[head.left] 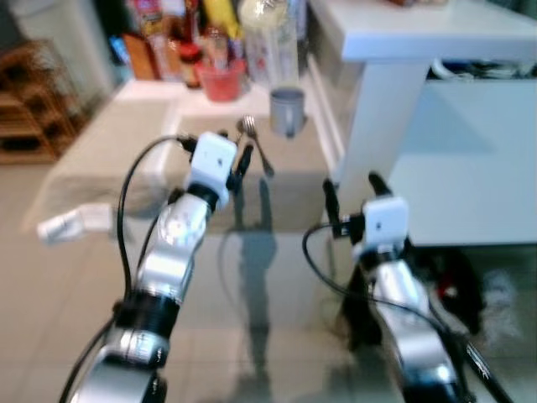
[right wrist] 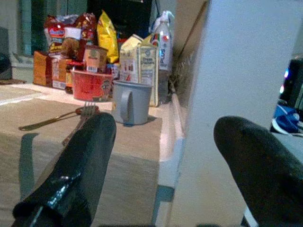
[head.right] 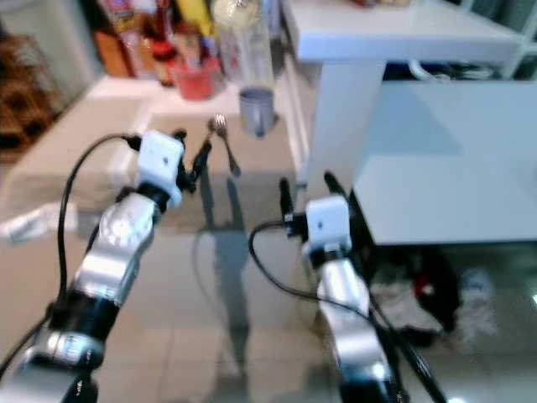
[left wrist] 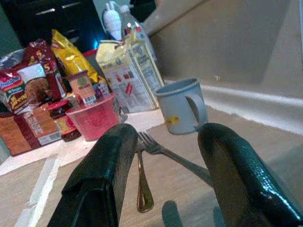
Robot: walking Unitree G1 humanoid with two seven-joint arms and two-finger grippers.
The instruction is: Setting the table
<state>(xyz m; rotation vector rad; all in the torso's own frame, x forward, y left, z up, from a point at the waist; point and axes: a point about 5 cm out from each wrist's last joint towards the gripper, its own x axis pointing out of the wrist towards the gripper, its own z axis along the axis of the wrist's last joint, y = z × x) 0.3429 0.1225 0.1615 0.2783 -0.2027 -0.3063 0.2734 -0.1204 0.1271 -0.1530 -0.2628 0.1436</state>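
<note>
1. The low white table with beige cloth mats [head.left: 101, 151] carries the task's things. A silver metal fork [left wrist: 180, 158] and a brass-coloured spoon [left wrist: 142, 189] lie crossed near its far right part, and a grey ceramic mug [head.left: 288, 110] stands just beyond them.
2. Behind these, against the back edge, sit a red plastic bowl [left wrist: 93, 118], a printed carton [left wrist: 130, 75], snack packets [left wrist: 33, 94] and a clear plastic bottle [head.left: 268, 34].
3. The left gripper [head.left: 237, 161] hovers over the table just short of the cutlery. Its black fingers [left wrist: 99, 184] stand apart with nothing between them, and the fork and spoon lie in line with the gap.
4. The right gripper [head.left: 351, 195] hangs off the table's right edge, next to the white cabinet [head.left: 394, 109]. Its fingers are spread wide and it holds nothing.
5. My judgement is that the step in hand is reaching for the cutlery with the left gripper.
6. Risks from here:
   - The two pieces overlap, so closing on one may drag or flip the other.
   - Flat, thin metal on a flat top can slip out of the fingers.
   - A reach carried too far could knock the mug, which stands close behind.
   - The right gripper is close to the cabinet side and the table edge, so a swing could strike either.
   - The head views are blurred, so exact aim is uncertain.
</note>
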